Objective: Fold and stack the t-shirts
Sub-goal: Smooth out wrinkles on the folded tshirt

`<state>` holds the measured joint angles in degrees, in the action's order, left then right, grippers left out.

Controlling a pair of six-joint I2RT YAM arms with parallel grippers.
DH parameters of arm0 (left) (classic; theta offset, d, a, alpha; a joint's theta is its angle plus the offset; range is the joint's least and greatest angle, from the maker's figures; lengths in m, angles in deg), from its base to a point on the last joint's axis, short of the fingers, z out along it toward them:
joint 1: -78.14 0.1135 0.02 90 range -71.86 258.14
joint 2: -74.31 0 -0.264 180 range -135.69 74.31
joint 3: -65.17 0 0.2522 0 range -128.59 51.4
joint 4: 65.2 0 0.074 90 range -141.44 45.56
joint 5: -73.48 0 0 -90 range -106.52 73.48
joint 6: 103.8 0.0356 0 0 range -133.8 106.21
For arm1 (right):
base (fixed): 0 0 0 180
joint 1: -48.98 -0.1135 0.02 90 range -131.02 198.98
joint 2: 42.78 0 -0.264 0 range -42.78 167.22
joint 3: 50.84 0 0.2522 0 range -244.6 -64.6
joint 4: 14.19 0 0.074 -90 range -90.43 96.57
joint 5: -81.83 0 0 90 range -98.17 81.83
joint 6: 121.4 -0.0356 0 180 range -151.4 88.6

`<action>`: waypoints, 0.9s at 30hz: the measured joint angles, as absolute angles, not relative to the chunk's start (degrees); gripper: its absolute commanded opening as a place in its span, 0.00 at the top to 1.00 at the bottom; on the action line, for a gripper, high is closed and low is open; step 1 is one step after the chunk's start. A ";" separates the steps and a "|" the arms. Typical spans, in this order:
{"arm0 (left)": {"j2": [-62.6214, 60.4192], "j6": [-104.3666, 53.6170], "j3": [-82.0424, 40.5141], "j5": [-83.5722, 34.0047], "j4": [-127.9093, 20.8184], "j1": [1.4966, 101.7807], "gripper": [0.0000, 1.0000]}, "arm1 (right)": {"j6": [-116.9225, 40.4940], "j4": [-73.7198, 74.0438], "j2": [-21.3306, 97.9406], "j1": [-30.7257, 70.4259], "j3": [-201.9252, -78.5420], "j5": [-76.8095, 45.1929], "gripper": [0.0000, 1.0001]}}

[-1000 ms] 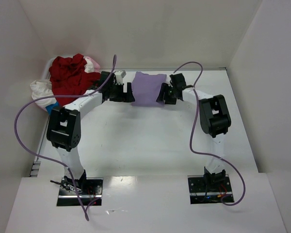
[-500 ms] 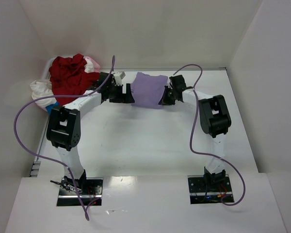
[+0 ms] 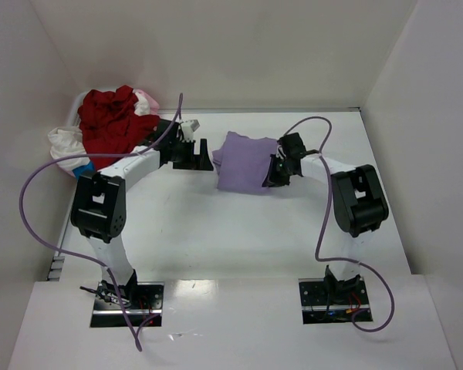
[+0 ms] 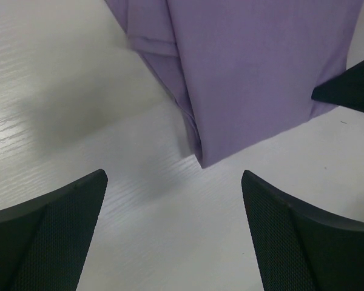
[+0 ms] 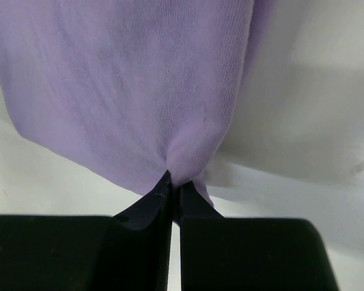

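Observation:
A folded lavender t-shirt (image 3: 245, 162) lies on the white table at the back middle. My right gripper (image 3: 276, 173) is shut on its right edge; in the right wrist view the cloth (image 5: 127, 85) bunches into the closed tips of that gripper (image 5: 175, 185). My left gripper (image 3: 203, 158) stands open just left of the shirt, holding nothing. In the left wrist view a corner of the shirt (image 4: 249, 66) lies ahead of the spread fingers of that gripper (image 4: 173, 182). A red t-shirt (image 3: 112, 116), a white one (image 3: 62, 142) and a pale pink one (image 3: 147, 100) are heaped at the back left.
The heap sits at the table's back left corner with something blue (image 3: 83, 169) under it. White walls close in the table (image 3: 216, 223) on the left, back and right. Purple cables (image 3: 38, 208) loop from both arms.
My right gripper has shut on the lavender shirt's right edge and dragged the shirt nearer and to the right. The left gripper stayed open and backed off slightly to the left.

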<state>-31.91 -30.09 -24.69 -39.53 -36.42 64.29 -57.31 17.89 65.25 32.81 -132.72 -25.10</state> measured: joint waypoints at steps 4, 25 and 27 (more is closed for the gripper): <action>-30.51 -29.06 -24.69 -41.23 -35.58 64.29 0.01 | -57.29 20.98 60.53 32.81 -128.56 -23.30 0.93; -30.38 -25.78 -24.69 -48.42 -32.04 62.46 0.01 | -58.38 28.89 51.50 42.10 -126.38 -15.76 0.20; -30.66 -25.81 -24.76 -49.32 -32.13 61.95 0.01 | -58.32 28.89 51.33 42.10 -127.89 -15.72 0.20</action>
<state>-30.66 -25.81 -24.76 -49.32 -32.13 61.95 -58.32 28.89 51.33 42.10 -127.89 -15.72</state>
